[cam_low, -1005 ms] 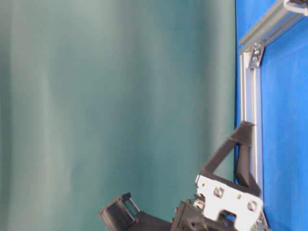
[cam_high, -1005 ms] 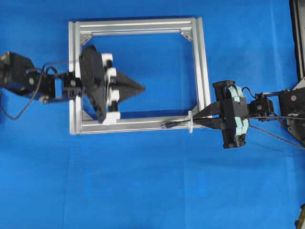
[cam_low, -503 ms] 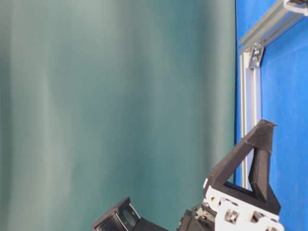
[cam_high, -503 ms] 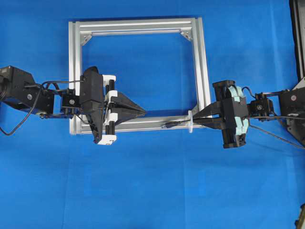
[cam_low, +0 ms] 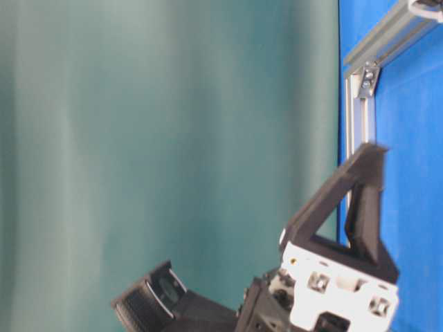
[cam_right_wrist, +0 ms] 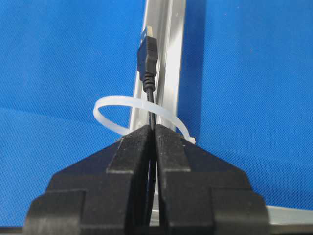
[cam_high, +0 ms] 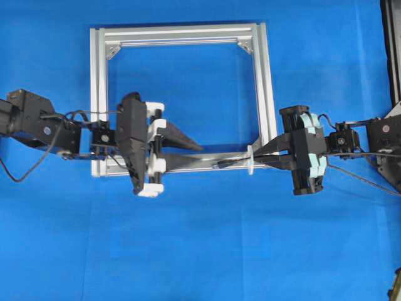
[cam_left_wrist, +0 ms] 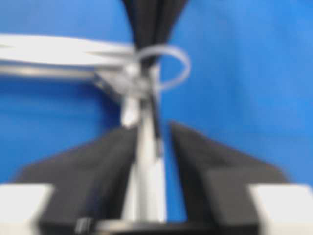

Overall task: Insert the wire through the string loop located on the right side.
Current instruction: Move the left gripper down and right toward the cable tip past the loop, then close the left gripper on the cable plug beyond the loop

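The thin black wire (cam_right_wrist: 151,105) runs out of my right gripper (cam_right_wrist: 154,131), which is shut on it. It passes through the white string loop (cam_right_wrist: 110,105), and its plug (cam_right_wrist: 146,56) lies beyond the loop over the silver rail. From overhead, the right gripper (cam_high: 257,155) sits just right of the loop (cam_high: 250,160) on the frame's bottom rail, near its right corner. The plug (cam_high: 222,164) pokes out to the left. My left gripper (cam_high: 203,157) is open, left of the plug. In the blurred left wrist view its fingers (cam_left_wrist: 107,156) straddle the rail, with the wire tip (cam_left_wrist: 157,139) between them.
The square silver aluminium frame (cam_high: 97,94) lies flat on the blue table cloth, with corner brackets inside. The left arm's body (cam_low: 332,290) stands over the frame's left rail. A dark fixture (cam_high: 391,44) borders the table's far right edge.
The left gripper has swung down toward the bottom rail and moved right toward the plug, and its fingers have spread apart. The right gripper, wire and loop have not moved.
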Controlling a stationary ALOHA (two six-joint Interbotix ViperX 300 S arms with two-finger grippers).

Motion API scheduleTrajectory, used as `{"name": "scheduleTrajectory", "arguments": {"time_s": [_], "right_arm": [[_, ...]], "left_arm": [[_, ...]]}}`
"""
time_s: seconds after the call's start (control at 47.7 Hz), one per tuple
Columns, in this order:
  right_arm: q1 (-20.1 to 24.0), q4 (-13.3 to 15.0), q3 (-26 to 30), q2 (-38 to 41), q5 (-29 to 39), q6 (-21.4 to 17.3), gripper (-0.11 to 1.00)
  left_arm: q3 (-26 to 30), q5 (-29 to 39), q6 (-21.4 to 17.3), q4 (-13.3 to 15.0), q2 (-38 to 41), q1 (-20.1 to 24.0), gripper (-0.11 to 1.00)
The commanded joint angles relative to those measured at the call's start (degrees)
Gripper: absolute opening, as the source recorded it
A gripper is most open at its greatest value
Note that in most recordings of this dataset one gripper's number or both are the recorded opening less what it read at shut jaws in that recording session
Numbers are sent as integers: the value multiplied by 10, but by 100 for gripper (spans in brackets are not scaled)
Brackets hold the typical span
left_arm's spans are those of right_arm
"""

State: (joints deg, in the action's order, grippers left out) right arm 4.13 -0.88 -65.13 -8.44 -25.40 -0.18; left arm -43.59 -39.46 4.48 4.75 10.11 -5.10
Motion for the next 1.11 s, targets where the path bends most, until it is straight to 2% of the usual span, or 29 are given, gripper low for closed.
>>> {"name": "scheduleTrajectory", "arguments": {"time_s": [0.0, 0.126, 0.189, 0.23, 0.503, 1.089], "right_arm": [[1, 1, 6, -4, -6, 0, -3], [1, 1, 6, -4, -6, 0, -3], [1, 1, 6, -4, -6, 0, -3], [1, 1, 6, -4, -6, 0, -3], [1, 1, 6, -4, -6, 0, -3], [1, 2, 5, -4, -6, 0, -3]], "left_arm": [[26, 13, 1, -1, -1, -5, 36], [62, 43, 4, -1, 11, -6, 72], [80, 61, 5, -1, 18, -6, 84], [92, 71, 5, -1, 21, -7, 87], [161, 117, 0, -1, 50, -6, 87], [156, 132, -1, -1, 50, -2, 87]]}}
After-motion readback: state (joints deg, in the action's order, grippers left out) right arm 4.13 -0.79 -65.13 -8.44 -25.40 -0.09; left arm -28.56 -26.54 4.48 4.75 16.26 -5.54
